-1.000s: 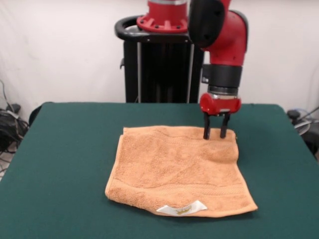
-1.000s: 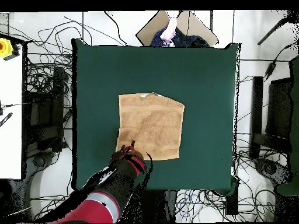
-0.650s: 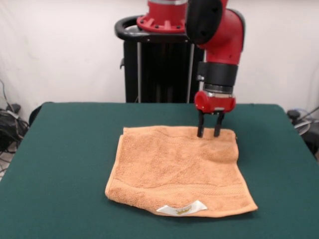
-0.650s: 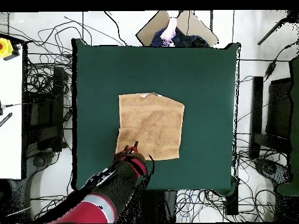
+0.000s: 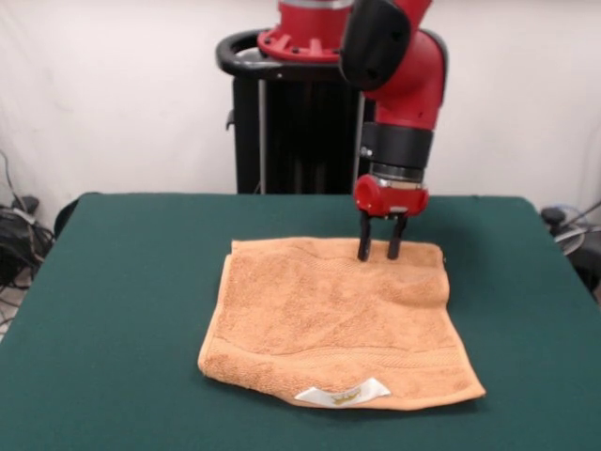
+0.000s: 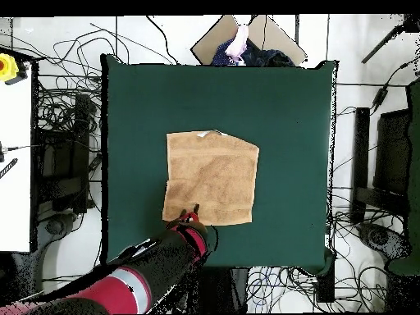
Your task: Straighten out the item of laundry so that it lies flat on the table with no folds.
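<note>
The orange-tan towel (image 5: 338, 319) (image 6: 211, 178) lies spread near the middle of the dark green table (image 5: 113, 310) (image 6: 279, 107), with a white label (image 5: 343, 394) at its front edge in the front view. A small fold or ridge shows at the towel's far right corner. My gripper (image 5: 378, 254) (image 6: 192, 212) hangs over the towel's far edge, fingers pointing down, open, with nothing between them. Its tips are at or just above the cloth.
Black pedestal frame (image 5: 300, 122) stands behind the table. Cables and equipment (image 6: 57, 164) lie on the floor around the table. A cardboard box with bundled cloths shows at the table's top edge in the overhead view.
My gripper has moved left along the towel's far edge in the front view, still open. The towel has not visibly moved.
</note>
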